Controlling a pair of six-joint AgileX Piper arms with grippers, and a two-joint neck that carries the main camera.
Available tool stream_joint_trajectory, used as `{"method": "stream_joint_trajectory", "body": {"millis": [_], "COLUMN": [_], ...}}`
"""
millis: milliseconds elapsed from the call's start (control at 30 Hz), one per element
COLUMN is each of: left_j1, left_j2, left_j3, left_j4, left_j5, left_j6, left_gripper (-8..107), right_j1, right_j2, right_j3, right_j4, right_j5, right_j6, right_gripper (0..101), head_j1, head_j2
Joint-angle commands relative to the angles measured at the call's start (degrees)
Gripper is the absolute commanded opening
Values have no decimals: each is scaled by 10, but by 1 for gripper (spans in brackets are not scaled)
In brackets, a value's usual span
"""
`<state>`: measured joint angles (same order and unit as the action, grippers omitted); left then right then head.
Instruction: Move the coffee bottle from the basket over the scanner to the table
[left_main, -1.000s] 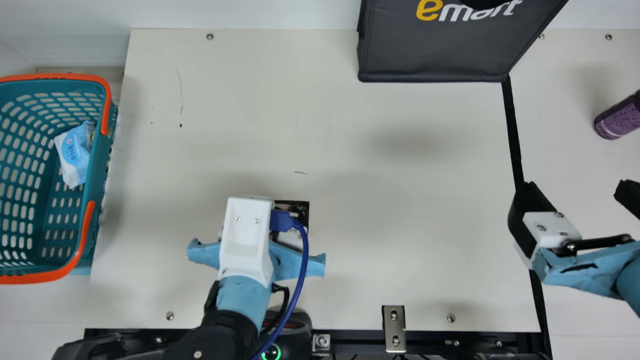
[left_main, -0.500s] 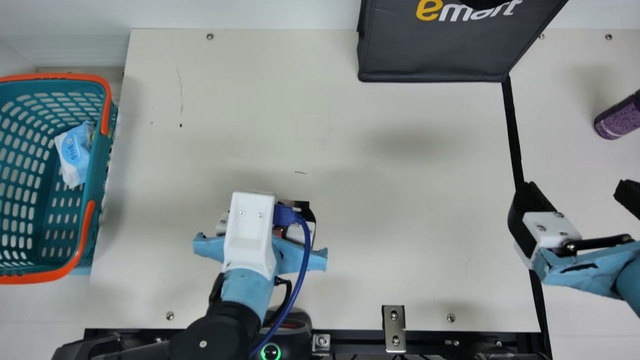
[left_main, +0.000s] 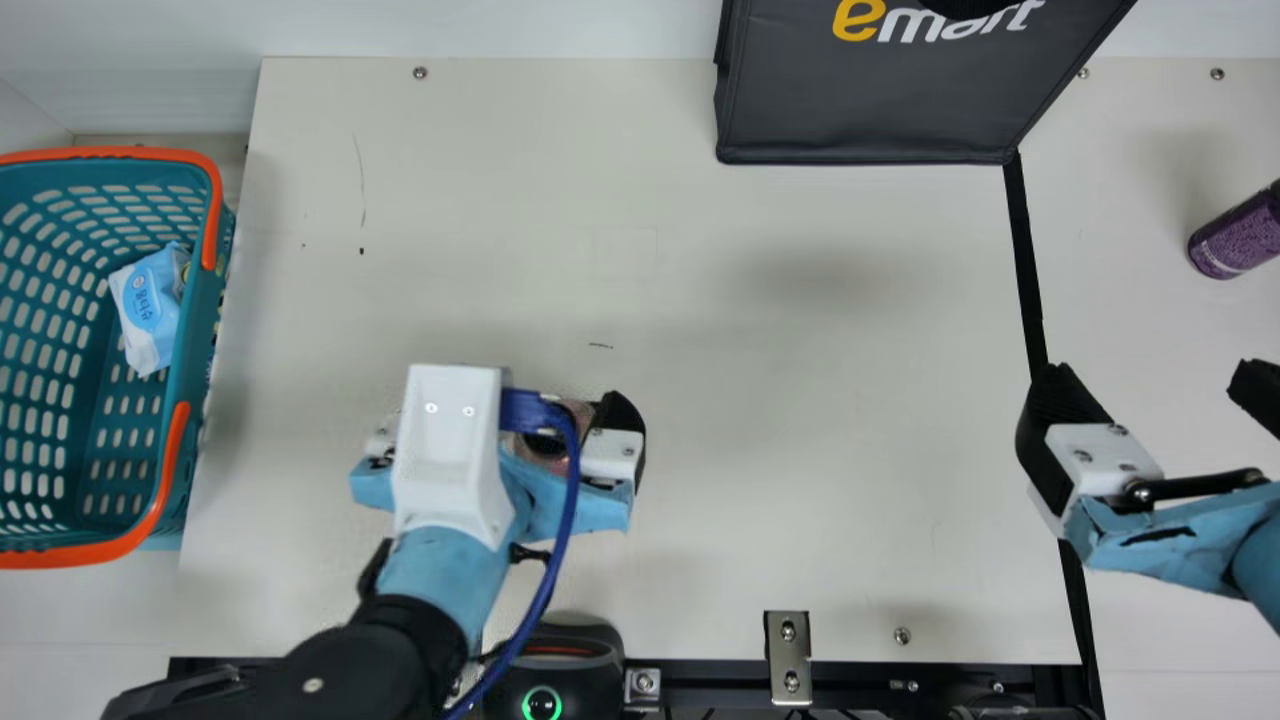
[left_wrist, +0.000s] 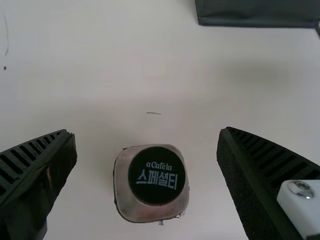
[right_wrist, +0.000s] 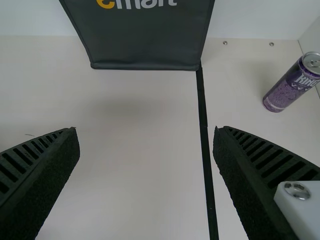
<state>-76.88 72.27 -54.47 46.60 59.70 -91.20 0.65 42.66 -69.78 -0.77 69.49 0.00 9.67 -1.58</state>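
Cream table's (left_main: 800, 420) smooth but kinda scuffed, with a plain white wall (left_main: 500, 25) on the far side. Squarish coffee bottle (left_wrist: 156, 175), round dark cap, is upright near-left, between the wide-spread ribbed fingers of the left gripper (left_main: 500, 430), touching neither. Right gripper (left_main: 1152, 380): wide apart, holding nothing. Perforated teal basket (left_main: 190, 330) sits left.
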Motion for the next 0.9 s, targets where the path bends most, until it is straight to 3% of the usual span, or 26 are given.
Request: {"method": "stream_joint_trajectory", "body": {"millis": [0, 367, 867], "left_j1": [5, 67, 153], "left_j2": [-28, -133, -171], "left_j3": [-4, -39, -79], "left_j4": [-19, -147, -255], "left_j5": [2, 26, 82], "left_j6": [31, 198, 364], "left_gripper": [90, 90, 90], "right_j1": [0, 0, 0], "right_j2": [0, 0, 0], "right_j3": [0, 0, 0], "right_j4": [0, 0, 0], "right_j5": [0, 0, 0], "right_j6": [0, 0, 0], "right_gripper": [95, 95, 95], "head_j1": [-17, -17, -17], "head_j2": [0, 0, 0]}}
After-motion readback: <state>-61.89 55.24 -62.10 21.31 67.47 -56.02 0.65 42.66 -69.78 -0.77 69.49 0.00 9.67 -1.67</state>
